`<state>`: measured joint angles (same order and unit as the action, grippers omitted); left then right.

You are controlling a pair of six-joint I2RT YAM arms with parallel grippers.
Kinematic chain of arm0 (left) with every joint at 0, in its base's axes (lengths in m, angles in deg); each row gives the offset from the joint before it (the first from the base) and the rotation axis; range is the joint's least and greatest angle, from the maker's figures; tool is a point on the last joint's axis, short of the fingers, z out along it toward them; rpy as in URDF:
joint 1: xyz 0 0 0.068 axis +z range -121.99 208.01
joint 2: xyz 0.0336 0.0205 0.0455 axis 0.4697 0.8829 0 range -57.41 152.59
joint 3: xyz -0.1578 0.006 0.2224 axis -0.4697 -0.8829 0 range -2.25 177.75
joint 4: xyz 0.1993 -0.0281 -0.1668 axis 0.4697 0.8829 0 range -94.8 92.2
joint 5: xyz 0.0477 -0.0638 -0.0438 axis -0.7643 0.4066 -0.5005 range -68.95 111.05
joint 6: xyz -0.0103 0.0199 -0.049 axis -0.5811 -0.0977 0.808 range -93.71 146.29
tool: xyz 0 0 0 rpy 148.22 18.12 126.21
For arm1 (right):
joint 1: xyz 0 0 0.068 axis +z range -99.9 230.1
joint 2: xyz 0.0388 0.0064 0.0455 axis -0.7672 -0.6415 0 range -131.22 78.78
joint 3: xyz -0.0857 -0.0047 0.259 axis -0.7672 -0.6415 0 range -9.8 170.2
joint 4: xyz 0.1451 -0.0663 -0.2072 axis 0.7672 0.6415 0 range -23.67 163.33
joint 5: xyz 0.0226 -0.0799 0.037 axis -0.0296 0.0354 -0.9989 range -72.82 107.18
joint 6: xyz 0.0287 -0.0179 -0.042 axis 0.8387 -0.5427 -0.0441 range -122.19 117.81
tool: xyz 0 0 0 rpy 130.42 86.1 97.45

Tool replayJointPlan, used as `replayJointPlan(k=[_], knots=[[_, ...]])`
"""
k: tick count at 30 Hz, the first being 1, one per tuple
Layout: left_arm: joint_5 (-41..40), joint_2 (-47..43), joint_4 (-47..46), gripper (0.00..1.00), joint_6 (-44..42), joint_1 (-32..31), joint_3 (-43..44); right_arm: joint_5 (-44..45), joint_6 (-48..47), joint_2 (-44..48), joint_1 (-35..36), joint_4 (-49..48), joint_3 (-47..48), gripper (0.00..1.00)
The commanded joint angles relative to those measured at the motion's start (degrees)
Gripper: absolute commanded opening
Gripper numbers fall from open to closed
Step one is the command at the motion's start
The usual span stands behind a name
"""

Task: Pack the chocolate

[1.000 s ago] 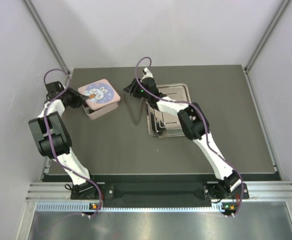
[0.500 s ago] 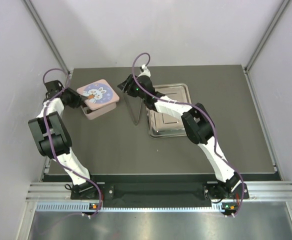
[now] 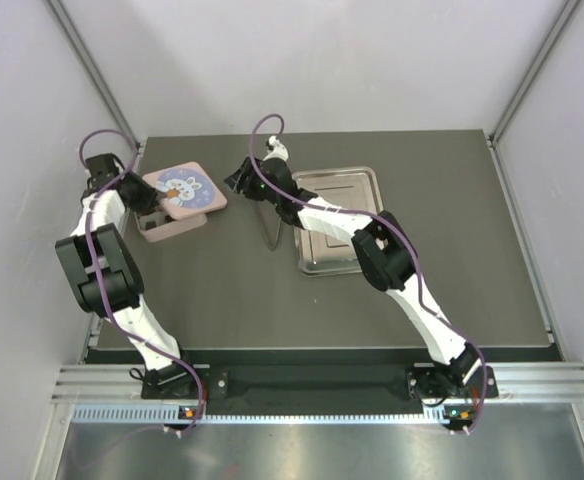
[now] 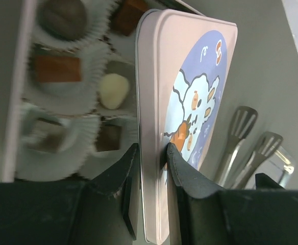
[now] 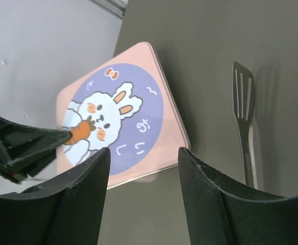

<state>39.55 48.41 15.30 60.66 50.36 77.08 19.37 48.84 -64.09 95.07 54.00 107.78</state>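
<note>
Several chocolate pieces sit in white paper cups inside the pink tin [image 4: 14,102]: a dark round one [image 4: 62,18], a brown square [image 4: 57,69] and a cream one [image 4: 113,91]. My left gripper [image 4: 151,150] is shut on the edge of the pink rabbit lid [image 4: 195,102], which stands partly over the tin. From above, the lid [image 3: 184,190] overhangs the tin [image 3: 157,230] at the table's far left, with the left gripper [image 3: 137,197] beside it. My right gripper [image 5: 144,153] hovers open just right of the lid [image 5: 116,130], holding nothing.
Metal tongs [image 3: 269,225] lie between the tin and a steel tray [image 3: 367,180] at the middle back. The tongs [image 5: 243,127] are just right of my right gripper. The table's left edge and the side wall are close to the tin.
The lid and tin have shifted left with my left gripper, and the lid now overhangs the tin more. My right gripper has moved left toward the lid and opened wider.
</note>
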Motion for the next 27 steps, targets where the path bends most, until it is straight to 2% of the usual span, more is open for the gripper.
replayJointPlan(k=[1,5,8,14,20,27], knots=[[-12.53,1.40,6.97,0.21,-6.25,0.85,-0.32,-4.11,-4.79,-3.46,-0.32,-5.41,3.71,0.56],[-10.16,2.20,6.54,0.17,-6.94,0.77,-0.40,-7.90,-6.99,-6.10,-0.85,-5.86,5.91,0.54],[-5.07,1.59,4.87,0.16,-7.47,0.77,-0.93,-9.31,-7.86,-6.11,-1.03,-6.64,4.86,0.54],[9.96,1.14,-0.05,0.01,-4.84,0.77,-1.28,-11.51,-10.24,-1.63,-1.46,-9.81,-0.07,0.54],[17.26,-2.89,-5.32,0.00,-0.45,0.68,-3.91,-11.87,-2.62,3.98,-2.34,-12.89,-6.39,0.56],[21.65,-8.43,-15.34,0.00,7.46,0.77,-6.29,-12.83,2.85,10.94,-3.48,-18.42,-13.95,0.57]])
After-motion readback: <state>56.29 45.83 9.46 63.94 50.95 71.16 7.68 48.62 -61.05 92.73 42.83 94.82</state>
